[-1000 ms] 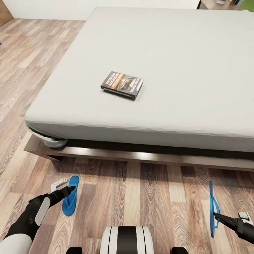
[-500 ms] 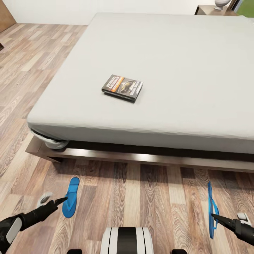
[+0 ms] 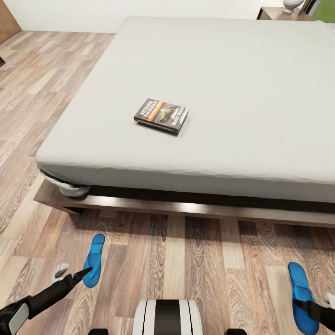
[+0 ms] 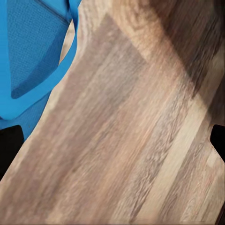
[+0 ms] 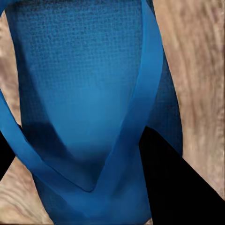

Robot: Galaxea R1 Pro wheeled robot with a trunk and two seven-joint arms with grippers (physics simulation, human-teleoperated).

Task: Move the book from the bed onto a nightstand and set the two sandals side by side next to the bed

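Your right gripper (image 3: 307,306) sits on a bright blue flat flip-flop (image 3: 300,296) lying flat on the wood-plank floor (image 3: 195,260); whether it grips, you cannot tell. Your left gripper (image 3: 83,273), spread apart and empty, is beside the other sandal (image 3: 94,258). Both look light and floppy: pinch the thin strap. The dark paperback book (image 3: 161,115) rests on the pale grey mattress (image 3: 223,70).

we see the book (image 3: 161,116) lying on the bed (image 3: 223,70), toward its near left part. on the floor (image 3: 186,260) in front of the bed, one sandal (image 3: 93,259) lies at left, the other sandal (image 3: 301,295) far right, well apart.
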